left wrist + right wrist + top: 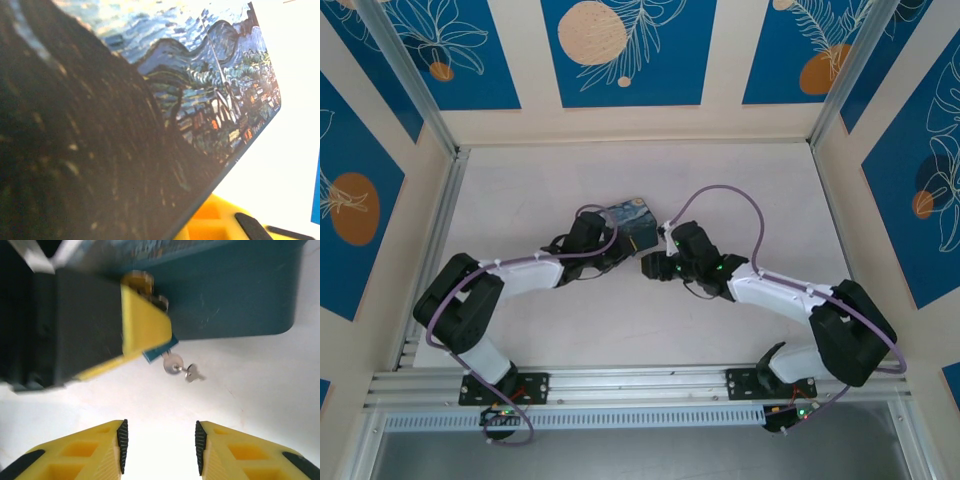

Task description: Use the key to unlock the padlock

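Right pincer (159, 442), perhaps key (194, 372) beyond

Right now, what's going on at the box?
The left gripper is shut at the front of the box, right beside the padlock; what it pinches I can't tell. The key hangs at the padlock's lower end. The right gripper is open and empty, facing the key without touching it.
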Robot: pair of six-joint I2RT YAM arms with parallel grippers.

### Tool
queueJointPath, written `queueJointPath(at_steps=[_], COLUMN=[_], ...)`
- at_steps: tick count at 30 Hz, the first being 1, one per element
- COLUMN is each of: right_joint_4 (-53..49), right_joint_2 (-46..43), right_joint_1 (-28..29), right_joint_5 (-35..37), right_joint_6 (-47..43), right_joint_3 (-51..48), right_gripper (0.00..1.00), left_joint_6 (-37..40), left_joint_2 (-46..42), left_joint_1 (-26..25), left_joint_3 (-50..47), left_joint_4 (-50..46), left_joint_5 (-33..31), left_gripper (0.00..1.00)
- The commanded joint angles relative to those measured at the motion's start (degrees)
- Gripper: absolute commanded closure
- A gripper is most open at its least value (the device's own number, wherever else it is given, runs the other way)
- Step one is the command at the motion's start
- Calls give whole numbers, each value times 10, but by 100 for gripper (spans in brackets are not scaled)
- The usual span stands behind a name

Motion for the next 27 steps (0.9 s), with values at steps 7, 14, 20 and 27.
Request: queueJointPath(at_steps=[7, 14, 20, 27], right_joint_4=[95, 108, 110, 106], right_joint_2=[57, 92, 105, 109], right_joint_1=[17, 17, 15, 8], right_joint_5=[75, 73, 73, 71], right_joint_6=[-93, -92, -95, -95], right_joint_3=[-12, 10, 30, 45], right_gripper=[58, 59, 60, 62], left_joint_6=[18, 21, 22, 21], left_joint_2=[3, 6, 8, 9], left_joint_1=[5, 5, 5, 5], left_joint_3=[38, 49, 49, 45], left_joint_4=[-26, -34, -37, -33], left_joint_5=[37, 41, 42, 41], left_gripper=[100, 100, 100, 100])
